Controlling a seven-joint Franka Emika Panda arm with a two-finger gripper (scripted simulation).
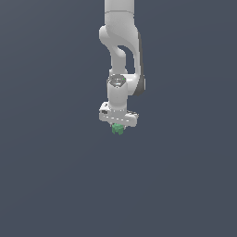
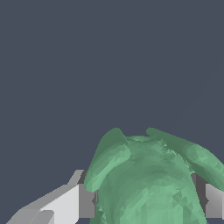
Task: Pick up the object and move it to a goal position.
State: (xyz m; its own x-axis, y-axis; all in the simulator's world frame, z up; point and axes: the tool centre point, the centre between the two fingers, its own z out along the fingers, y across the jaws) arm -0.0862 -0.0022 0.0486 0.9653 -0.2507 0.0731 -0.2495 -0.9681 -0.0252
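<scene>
The object (image 1: 118, 129) is a small matte green lumpy piece hanging just under the white hand of the arm in the exterior view. My gripper (image 1: 118, 127) is shut on it, its fingers mostly hidden behind the green body. In the wrist view the object (image 2: 148, 179) fills the space between the two fingers (image 2: 72, 203), with rounded protrusions sticking out on both sides. The grey finger pads press against its flanks. No goal marker shows in either view.
Only a plain dark blue-grey background surrounds the arm (image 1: 121, 55) in both views. No table edge, container or other object shows.
</scene>
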